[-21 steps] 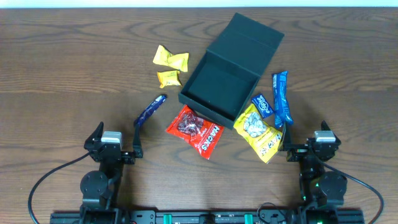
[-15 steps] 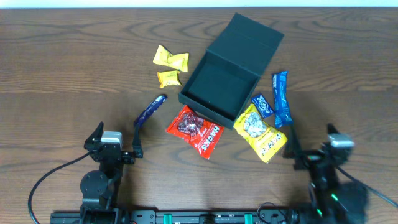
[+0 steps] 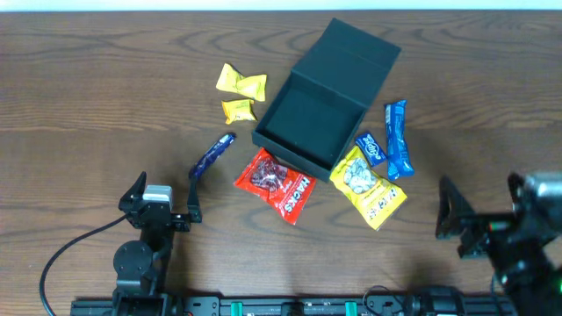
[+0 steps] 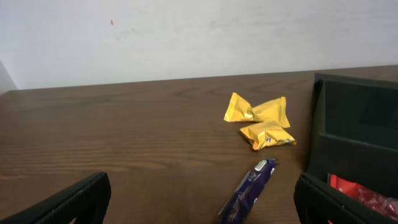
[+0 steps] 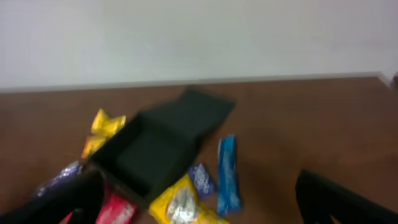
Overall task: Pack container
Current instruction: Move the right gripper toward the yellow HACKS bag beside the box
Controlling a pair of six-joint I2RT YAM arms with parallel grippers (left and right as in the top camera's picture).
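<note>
The counter (image 3: 97, 96) was dark brown wood with a visible grain and a low sheen. The container (image 3: 309, 118) looked like matt, smooth black-teal cardboard. The red packet (image 3: 275, 184), yellow packets (image 3: 241, 84), blue wrapper (image 3: 398, 140) and purple wrapper (image 3: 211, 156) were glossy, crinkled plastic film.

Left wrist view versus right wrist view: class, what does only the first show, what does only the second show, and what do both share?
Only the left wrist view: the left gripper, open and empty.
Only the right wrist view: the right gripper, open; the long blue bar, the small blue packet, the large yellow bag, and the flap lid of the container.
Both: the container, the small yellow packets, the purple bar, the red packet and the wooden table.
</note>
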